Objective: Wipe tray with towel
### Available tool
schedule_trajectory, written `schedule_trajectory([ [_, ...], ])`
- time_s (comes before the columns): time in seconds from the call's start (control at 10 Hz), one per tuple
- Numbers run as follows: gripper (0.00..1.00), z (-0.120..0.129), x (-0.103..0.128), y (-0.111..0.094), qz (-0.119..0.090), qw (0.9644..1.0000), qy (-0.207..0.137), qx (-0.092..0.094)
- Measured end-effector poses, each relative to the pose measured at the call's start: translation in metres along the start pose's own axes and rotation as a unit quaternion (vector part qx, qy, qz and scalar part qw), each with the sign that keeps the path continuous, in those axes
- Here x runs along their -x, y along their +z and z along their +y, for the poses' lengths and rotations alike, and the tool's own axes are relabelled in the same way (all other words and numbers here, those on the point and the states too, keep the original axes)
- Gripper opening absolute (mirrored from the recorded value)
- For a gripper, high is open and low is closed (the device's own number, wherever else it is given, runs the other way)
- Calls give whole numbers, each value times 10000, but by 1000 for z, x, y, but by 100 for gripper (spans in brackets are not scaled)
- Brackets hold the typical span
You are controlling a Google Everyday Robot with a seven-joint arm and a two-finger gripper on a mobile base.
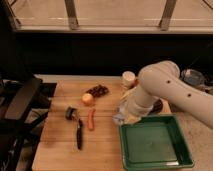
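Both jaws are shut and empty at the tray's (155,145) far-left corner, its floor open.

One view is given. The wooden table (57,145) is seen from above its near edge, at middling distance, facing down and toward the dark back wall. The gripper (128,115) is framed right of centre, at the far left corner of the tray (155,142).
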Motion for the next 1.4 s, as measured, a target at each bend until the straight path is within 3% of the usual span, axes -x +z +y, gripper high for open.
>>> schedule_trajectory([
  [0.5, 0, 4, -4, 0, 1, 10000, 76, 2],
  [0.8, 0, 11, -21, 15, -32, 9988, 481, 89],
  [1.2, 0, 33, -74, 76, -77, 9914, 1276, 278],
  [1.4, 0, 48, -102, 102, -242, 9832, 1771, 357],
])
